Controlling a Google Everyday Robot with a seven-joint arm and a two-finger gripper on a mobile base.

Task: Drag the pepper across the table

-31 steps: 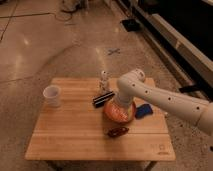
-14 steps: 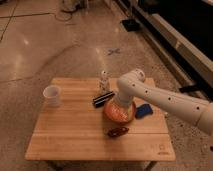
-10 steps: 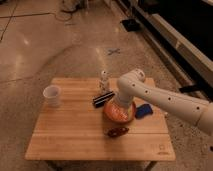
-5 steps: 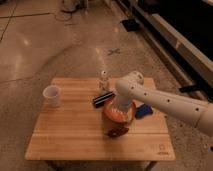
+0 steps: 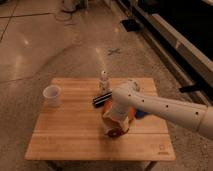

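Observation:
The pepper (image 5: 116, 133) is a small dark red-brown shape on the wooden table (image 5: 65, 135), just in front of the orange bowl (image 5: 126, 119). My white arm reaches in from the right and bends down over the bowl. The gripper (image 5: 113, 125) is at its lower end, a little way above the pepper. It hides much of the bowl and part of the pepper. It does not touch the pepper.
A white cup (image 5: 52, 95) stands at the table's left side. A small white bottle (image 5: 104, 80) stands at the back, with a black object (image 5: 101, 99) in front of it. A blue object (image 5: 141, 114) lies right of the bowl. Bare floor surrounds the table.
The arm has shifted slightly left and down, bringing the gripper lower over the pepper. The pepper, bowl, cup and bottle have not visibly moved.

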